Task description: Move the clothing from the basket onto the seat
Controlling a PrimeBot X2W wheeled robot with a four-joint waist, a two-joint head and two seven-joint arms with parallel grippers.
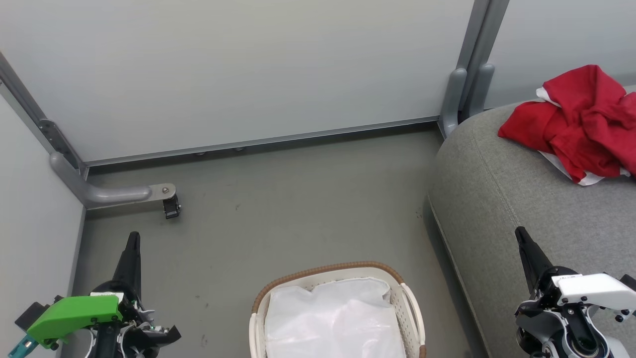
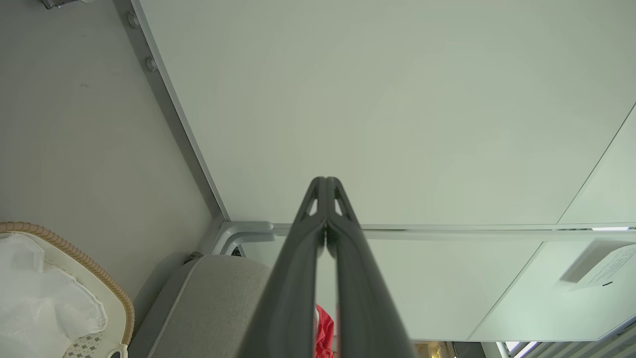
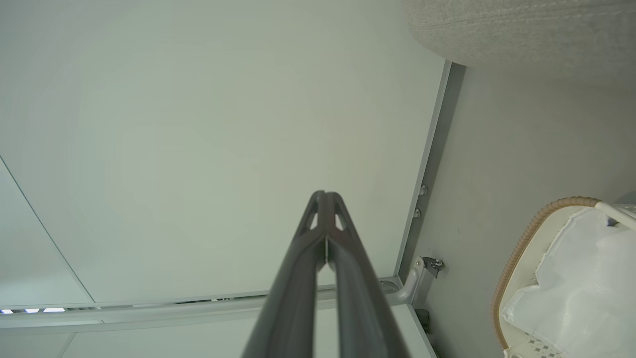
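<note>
The red clothing (image 1: 579,122) with white trim lies crumpled on the grey seat (image 1: 502,184) at the right of the head view. A sliver of the clothing (image 2: 324,333) peeks between the left fingers in the left wrist view. The white basket (image 1: 325,272) with a brown woven rim stands on the floor at bottom centre, holding just its white liner (image 1: 335,318). My left gripper (image 1: 133,237) is shut and empty, left of the basket. My right gripper (image 1: 519,232) is shut and empty, over the seat's front part. Both pairs of fingertips touch in the wrist views.
Pale partition walls (image 1: 248,64) close off the back and left, with grey metal feet (image 1: 117,193) and a small black caster (image 1: 171,207) on the floor. Grey posts (image 1: 469,74) stand beside the seat's rear corner. Bare grey floor (image 1: 298,199) lies between basket and wall.
</note>
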